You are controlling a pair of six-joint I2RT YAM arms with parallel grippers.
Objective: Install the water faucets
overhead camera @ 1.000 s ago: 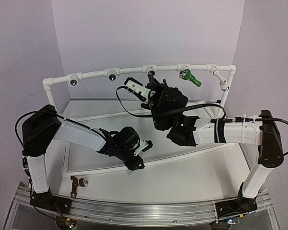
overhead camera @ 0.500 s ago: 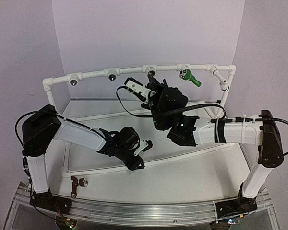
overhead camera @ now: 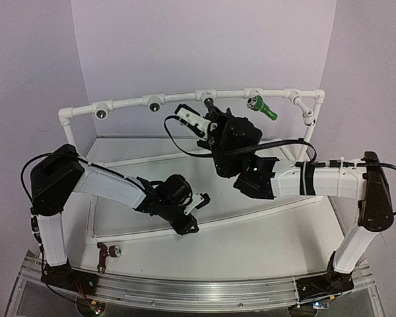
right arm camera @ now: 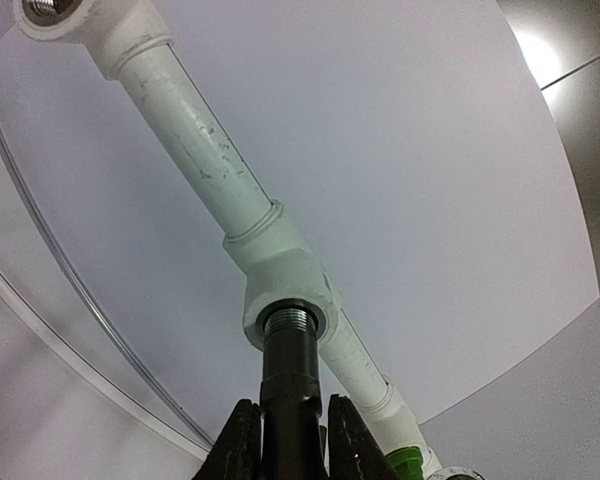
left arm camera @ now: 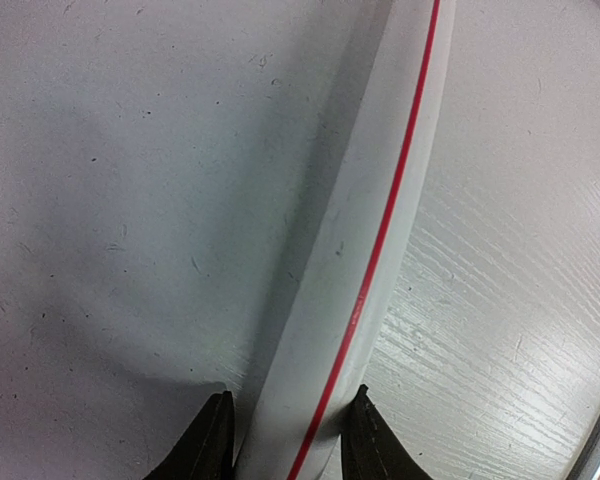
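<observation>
Top view: the black faucet [overhead camera: 209,105] is clamped by the right gripper [overhead camera: 212,113], with a tee socket [overhead camera: 206,96] just ahead. The reddish-brown faucet [overhead camera: 107,251] lies well to the left of the left gripper [overhead camera: 195,212].

Left wrist: a rail [left arm camera: 350,250] is straddled closely (clamping cannot be told).

Right wrist: the threaded end is seated at the socket mouth. Coaxial alignment should be kept while turning.
</observation>
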